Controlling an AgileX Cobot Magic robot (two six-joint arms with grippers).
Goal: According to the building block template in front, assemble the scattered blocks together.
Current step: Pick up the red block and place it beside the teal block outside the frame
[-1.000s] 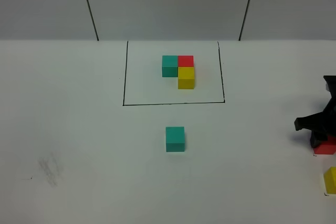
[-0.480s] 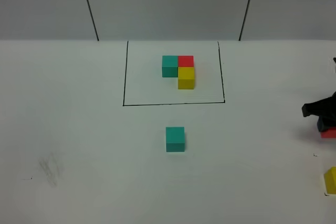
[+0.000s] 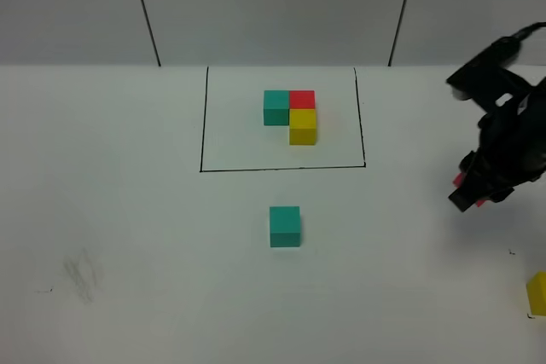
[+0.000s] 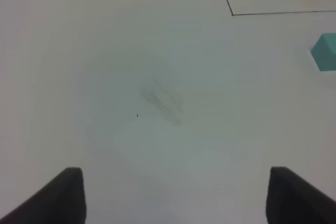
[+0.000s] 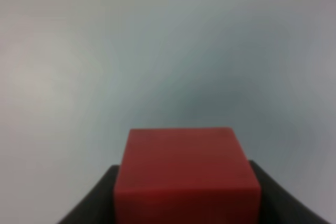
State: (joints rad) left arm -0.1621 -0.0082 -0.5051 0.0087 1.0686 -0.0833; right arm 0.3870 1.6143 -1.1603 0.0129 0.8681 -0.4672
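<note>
Snugly, red block [image 5: 186, 177] clamped within right end effector [image 3: 471, 191]

A white matte surface [image 3: 128, 210] fills most of the view. A faint grey smudge [image 4: 163, 100] marks it, straight out ahead of the left hand [image 4: 176, 190]. A tiny dark speck [image 4: 137, 115] sits just beside the smudge, on the side nearer that hand. Beyond the surface's far edge stands a pale grey wall [image 3: 273, 6], crossed by two thin dark seams [image 3: 145, 10].
</note>
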